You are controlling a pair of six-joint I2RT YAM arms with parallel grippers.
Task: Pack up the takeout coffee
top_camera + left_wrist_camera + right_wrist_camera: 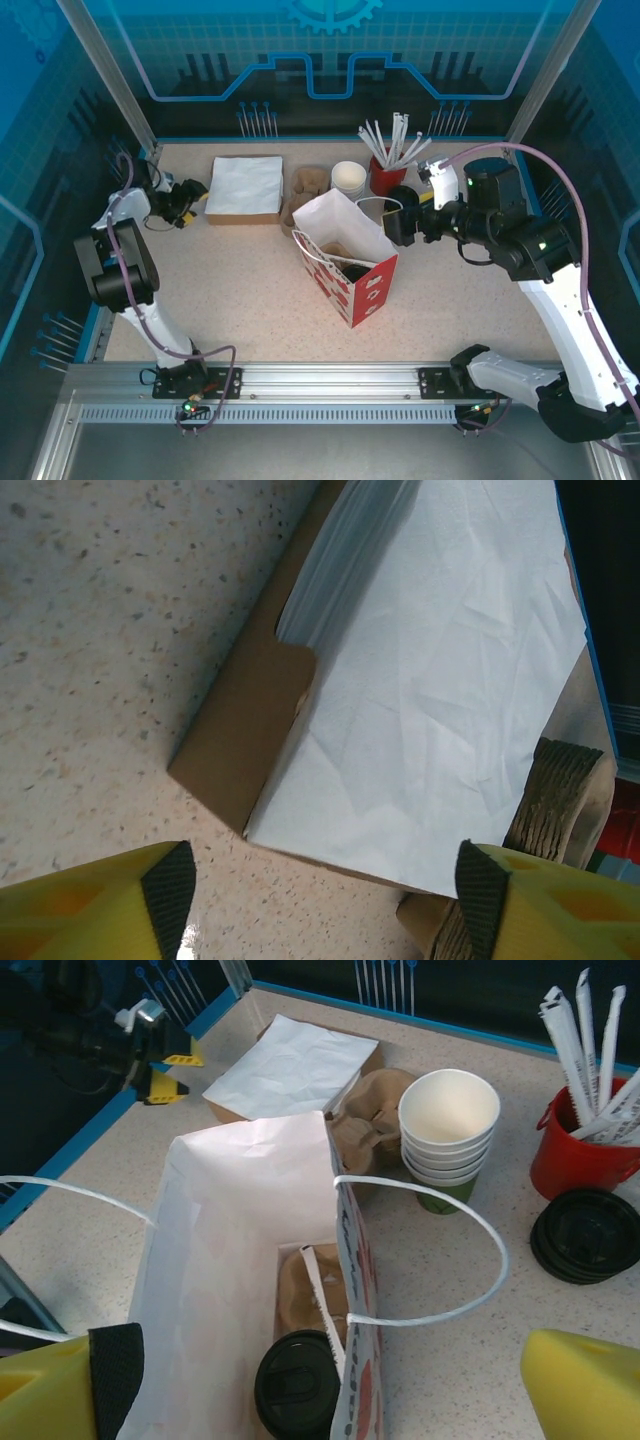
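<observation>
A: One black-lidded paper coffee cup sits in the white-and-red paper bag. Grippers?
B: Both spread wide, empty. Right gripper over the bag, left gripper beside white napkins. Risk: a finger snags the white loop handle and tips the bag.

Light: bright, even, from overhead; enclosure walls tinted blue.
Table: uniformly lit, shadows soft and short, a faint one at the foot of the paper bag.
Napkins: close to blown white in the left wrist view, creases still legible.
Bag interior, right wrist view: walls bright, floor shaded; lid of the takeout coffee shows a dull sheen.
Focus: top view sharp throughout; yellow fingers of the left end effector soft-edged, likewise the right end effector.
</observation>
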